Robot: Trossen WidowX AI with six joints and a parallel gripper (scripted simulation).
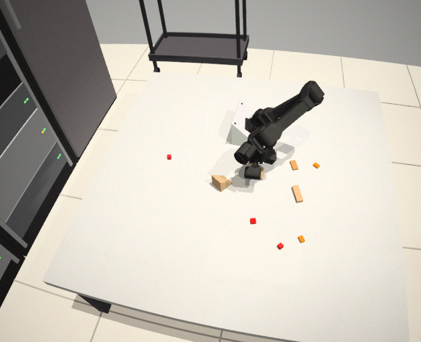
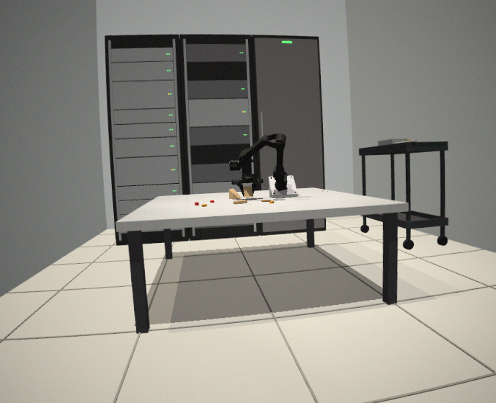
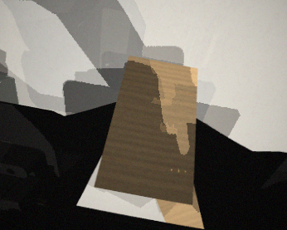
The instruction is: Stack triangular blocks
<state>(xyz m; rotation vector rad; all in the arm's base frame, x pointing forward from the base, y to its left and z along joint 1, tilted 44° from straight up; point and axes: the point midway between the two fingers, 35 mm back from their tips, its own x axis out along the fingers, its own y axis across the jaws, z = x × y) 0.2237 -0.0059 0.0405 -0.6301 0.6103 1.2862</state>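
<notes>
One wooden triangular block point(image 1: 262, 172) point(image 2: 249, 191) point(image 3: 143, 140) is between the fingers of my gripper point(image 1: 254, 171) point(image 2: 246, 189), which is shut on it. In the wrist view its long face fills the middle, with the dark fingers on both sides. It is low over the table; the fingers and arm hide most of it, and I cannot tell whether it touches the table. The other triangular block point(image 1: 221, 182) point(image 2: 233, 193) stands on the table apart from it, to its left in the top and exterior views. A light wooden patch shows at the bottom of the wrist view; I cannot tell which block it belongs to.
On the table point(image 1: 153, 243) point(image 2: 320, 202) lie two flat wooden pieces point(image 1: 294, 164) point(image 1: 297, 193), two small orange pieces point(image 1: 316, 164) point(image 1: 301, 238) and three red cubes point(image 1: 169, 156) point(image 1: 253, 221) point(image 1: 279, 246). A white angled bracket point(image 1: 238, 134) stands behind the gripper, beside the arm.
</notes>
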